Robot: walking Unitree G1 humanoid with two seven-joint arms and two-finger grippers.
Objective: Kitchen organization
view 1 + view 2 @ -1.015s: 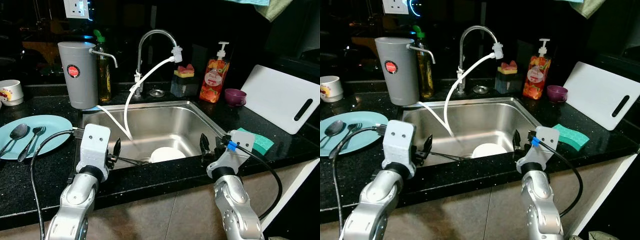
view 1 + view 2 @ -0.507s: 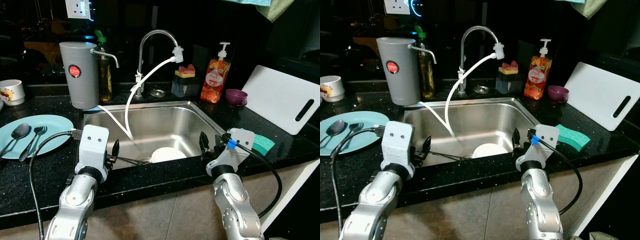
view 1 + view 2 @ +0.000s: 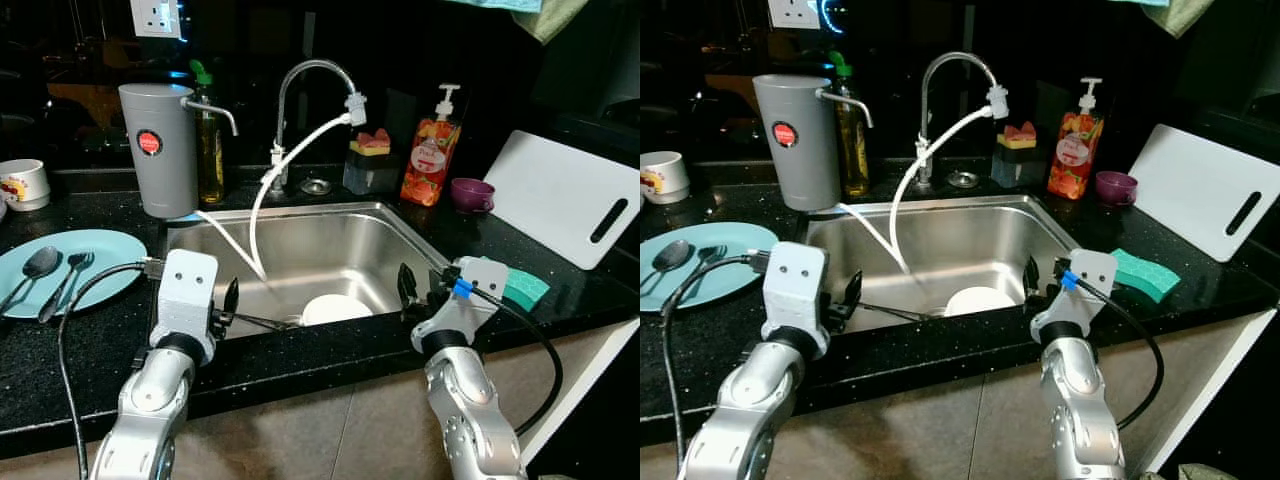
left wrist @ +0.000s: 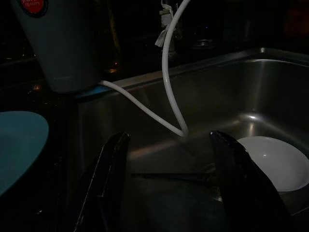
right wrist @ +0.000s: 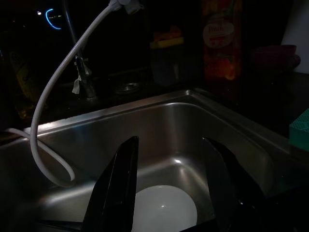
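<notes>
A white bowl (image 3: 335,308) lies at the bottom of the steel sink (image 3: 330,235), and a thin dark utensil (image 3: 265,321) rests beside it near the drain. My left gripper (image 3: 222,310) hovers open over the sink's front left edge, pointing at the utensil (image 4: 169,175). Over the front right edge my right gripper (image 3: 420,295) stands open, aimed at the bowl (image 5: 164,208). Neither holds anything. On the counter to the left, a teal plate (image 3: 100,265) carries a spoon and a fork (image 3: 38,265).
A white hose (image 3: 262,200) loops from the faucet (image 3: 300,75) and the grey water filter (image 3: 158,150) into the sink. A soap bottle (image 3: 424,160), purple bowl (image 3: 470,193), white cutting board (image 3: 560,195) and green sponge (image 3: 522,288) sit on the right; a mug (image 3: 22,184) stands far left.
The head view has shifted slightly. Both grippers and the things in the sink keep their places.
</notes>
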